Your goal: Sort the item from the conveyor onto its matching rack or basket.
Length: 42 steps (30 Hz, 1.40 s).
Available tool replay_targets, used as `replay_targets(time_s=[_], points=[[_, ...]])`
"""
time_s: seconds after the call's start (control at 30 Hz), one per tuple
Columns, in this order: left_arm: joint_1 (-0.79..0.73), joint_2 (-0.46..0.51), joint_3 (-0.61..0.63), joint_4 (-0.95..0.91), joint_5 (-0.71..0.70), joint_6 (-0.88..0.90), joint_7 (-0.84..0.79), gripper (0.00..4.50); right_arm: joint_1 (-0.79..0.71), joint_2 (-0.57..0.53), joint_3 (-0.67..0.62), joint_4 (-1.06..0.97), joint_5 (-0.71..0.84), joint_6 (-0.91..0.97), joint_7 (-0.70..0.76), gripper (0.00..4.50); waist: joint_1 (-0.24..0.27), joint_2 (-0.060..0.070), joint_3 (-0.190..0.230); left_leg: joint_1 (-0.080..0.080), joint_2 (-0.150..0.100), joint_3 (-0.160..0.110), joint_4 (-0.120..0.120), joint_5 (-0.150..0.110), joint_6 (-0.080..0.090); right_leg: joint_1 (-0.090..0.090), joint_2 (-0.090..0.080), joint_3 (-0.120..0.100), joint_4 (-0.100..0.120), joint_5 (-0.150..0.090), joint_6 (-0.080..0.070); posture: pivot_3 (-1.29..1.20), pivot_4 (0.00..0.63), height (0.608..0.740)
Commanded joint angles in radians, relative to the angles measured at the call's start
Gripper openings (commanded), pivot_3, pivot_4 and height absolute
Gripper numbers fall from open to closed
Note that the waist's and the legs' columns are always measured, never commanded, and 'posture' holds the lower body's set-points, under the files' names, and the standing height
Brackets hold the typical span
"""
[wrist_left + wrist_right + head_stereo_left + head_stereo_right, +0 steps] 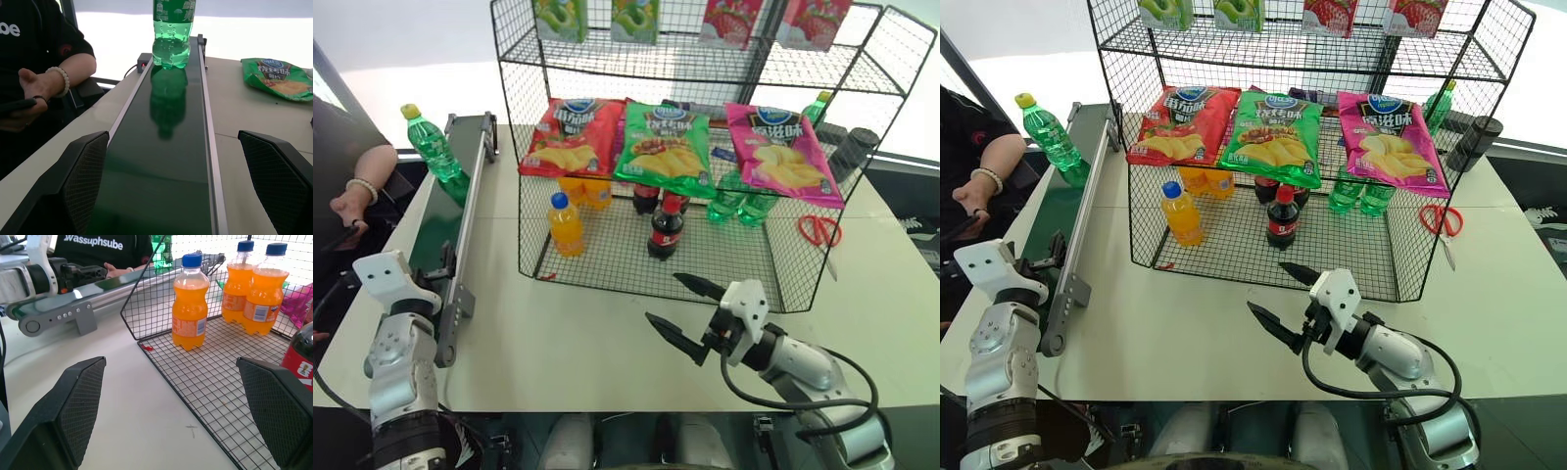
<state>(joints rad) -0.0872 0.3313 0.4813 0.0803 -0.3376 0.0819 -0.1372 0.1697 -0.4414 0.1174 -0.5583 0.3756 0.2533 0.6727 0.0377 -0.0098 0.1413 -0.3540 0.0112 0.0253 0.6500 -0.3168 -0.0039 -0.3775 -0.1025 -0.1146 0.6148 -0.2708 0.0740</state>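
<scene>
The item, a green soda bottle (431,145) with a yellow cap, stands upright at the far end of the conveyor (440,230), a dark green belt along the table's left side. My left gripper (173,134) is open at the belt's near end, pointing along it toward the bottle (172,34), well short of it. My right gripper (663,297) is open above the white table, just in front of the black wire rack (773,279), with nothing between its fingers.
In the rack stand orange drink bottles (566,223), cola bottles (667,230) and green bottles (744,201), with chip bags (666,147) hanging above. Red scissors (819,230) lie to its right. A person's arm (352,186) rests left of the conveyor.
</scene>
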Motion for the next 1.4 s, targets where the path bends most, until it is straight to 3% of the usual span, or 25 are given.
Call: replay_targets(time_s=[0.03, 1.4], points=[[-0.015, 0.008, -0.009, -0.005, 0.009, -0.019, -0.007, 4.50, 0.004, -0.009, 0.023, -0.029, 0.002, -0.036, 0.031, 4.45, 0.000, 0.000, 0.000, 0.000, 0.000, 0.000, 0.000, 0.000, 0.000, 0.000, 0.000, 0.000, 0.000, 0.000, 0.000, 0.00, 0.150, 0.732], [-0.044, 0.004, -0.006, 0.028, 0.062, -0.085, 0.082, 4.50, -0.125, -0.016, 0.056, 0.015, 0.023, -0.018, 0.127, 4.45, 0.000, -0.001, 0.000, 0.000, 0.000, 0.000, 0.000, 0.000, 0.000, 0.000, 0.000, -0.001, 0.000, 0.000, 0.000, 0.00, 0.150, 0.732]])
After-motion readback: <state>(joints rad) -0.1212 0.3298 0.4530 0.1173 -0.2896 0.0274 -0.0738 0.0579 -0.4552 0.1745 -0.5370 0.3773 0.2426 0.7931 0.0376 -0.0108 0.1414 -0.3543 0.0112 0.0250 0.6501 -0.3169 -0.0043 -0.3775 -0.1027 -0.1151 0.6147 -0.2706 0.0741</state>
